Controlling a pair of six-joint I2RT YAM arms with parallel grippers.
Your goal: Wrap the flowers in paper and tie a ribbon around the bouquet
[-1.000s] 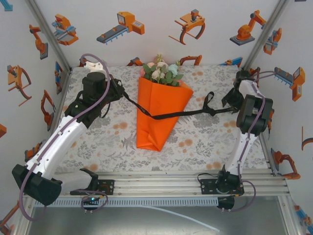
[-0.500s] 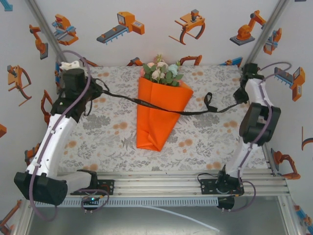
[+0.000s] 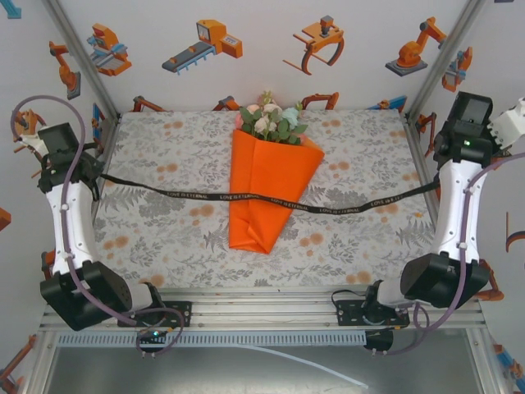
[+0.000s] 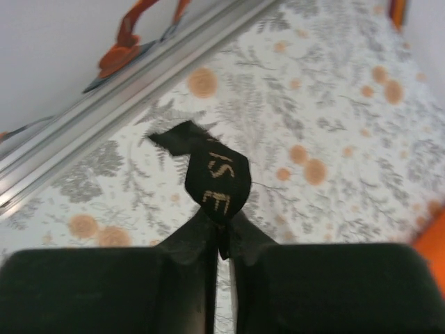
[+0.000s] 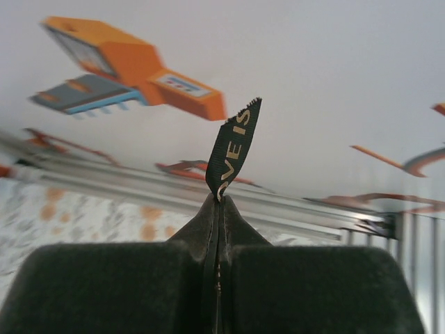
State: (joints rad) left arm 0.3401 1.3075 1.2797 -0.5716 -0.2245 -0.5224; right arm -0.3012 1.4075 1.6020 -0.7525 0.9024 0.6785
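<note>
Ribbon (image 3: 189, 194), narrow black fabric with pale lettering, hangs slack from 9 to 3 o'clock across the floral surface (image 3: 180, 238), over the orange paper-cone bouquet (image 3: 271, 172). Left end effector (image 4: 221, 236) pinches one end; right end effector (image 5: 219, 209), pressed together, pinches the other.

Item count:
- One large bright orange paper sheet (image 3: 267, 193), rolled into a cone.
- One bunch of artificial pink, white and pale green flowers (image 3: 272, 121).
- One long, narrow black ribbon (image 3: 189, 194) with pale lettering.
- One grey floral-patterned table cover (image 3: 180, 238).
- Two white robot arms: left arm (image 3: 70, 222), right arm (image 3: 455, 222).
- Two black two-finger grippers: left gripper (image 4: 222, 229), right gripper (image 5: 219, 209).
</note>
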